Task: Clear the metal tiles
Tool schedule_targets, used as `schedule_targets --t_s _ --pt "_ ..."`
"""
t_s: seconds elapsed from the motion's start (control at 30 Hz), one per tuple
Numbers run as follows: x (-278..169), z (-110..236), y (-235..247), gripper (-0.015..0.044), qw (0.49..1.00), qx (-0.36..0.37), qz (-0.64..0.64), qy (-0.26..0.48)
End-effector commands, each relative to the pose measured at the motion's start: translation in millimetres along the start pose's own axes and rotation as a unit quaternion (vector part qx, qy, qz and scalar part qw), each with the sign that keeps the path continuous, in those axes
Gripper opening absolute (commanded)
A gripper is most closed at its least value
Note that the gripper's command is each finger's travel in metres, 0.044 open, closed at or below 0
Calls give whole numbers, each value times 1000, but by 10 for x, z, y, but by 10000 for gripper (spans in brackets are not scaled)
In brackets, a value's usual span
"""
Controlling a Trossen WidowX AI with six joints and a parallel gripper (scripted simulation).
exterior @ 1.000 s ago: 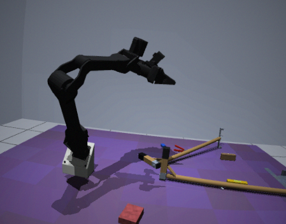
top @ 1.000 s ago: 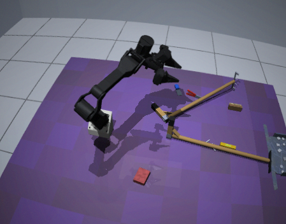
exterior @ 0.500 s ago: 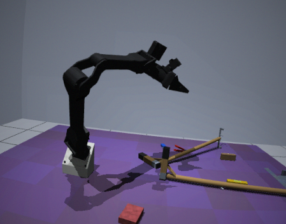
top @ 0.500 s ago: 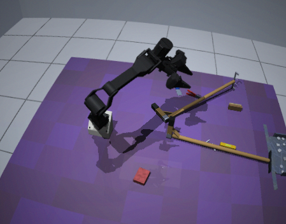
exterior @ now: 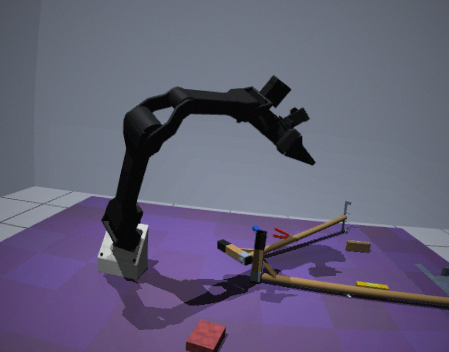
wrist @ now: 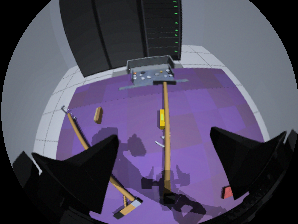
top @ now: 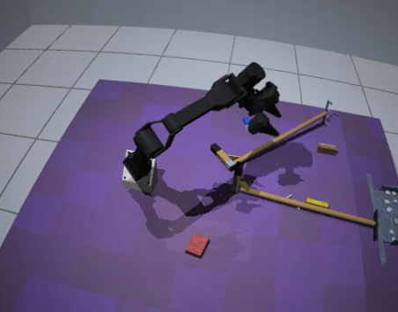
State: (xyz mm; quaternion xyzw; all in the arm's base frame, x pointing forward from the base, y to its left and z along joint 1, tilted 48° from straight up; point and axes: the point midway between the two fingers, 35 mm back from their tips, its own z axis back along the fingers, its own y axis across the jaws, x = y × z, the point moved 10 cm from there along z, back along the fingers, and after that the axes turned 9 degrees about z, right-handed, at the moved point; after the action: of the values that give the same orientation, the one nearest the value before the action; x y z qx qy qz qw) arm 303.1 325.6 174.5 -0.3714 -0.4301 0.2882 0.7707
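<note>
Tool (wrist: 162, 163) wide apart, nothing between its dark fingers, purple surface (wrist: 200, 110) below, long scraper (wrist: 165, 119) running away to the steel bench plate (wrist: 149, 76), yellow bar (wrist: 160, 117) beside the shaft, second wooden pole (wrist: 80, 132) at left, brown block (wrist: 99, 113), red block (wrist: 228, 192) at right.

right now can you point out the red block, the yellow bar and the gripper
red block (top: 197, 245), top view, middle of its upper face
yellow bar (top: 317, 203), top view, middle of its length
gripper (exterior: 310, 161), exterior view, at its open fingertips
</note>
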Motion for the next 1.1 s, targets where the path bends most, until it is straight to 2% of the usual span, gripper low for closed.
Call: schedule_targets --t_s 0.0,1.07 --pt "21 -201 -7 440 1000 2 -3 22" --pt "-225 -1650 -122 440 981 10 -18 192"
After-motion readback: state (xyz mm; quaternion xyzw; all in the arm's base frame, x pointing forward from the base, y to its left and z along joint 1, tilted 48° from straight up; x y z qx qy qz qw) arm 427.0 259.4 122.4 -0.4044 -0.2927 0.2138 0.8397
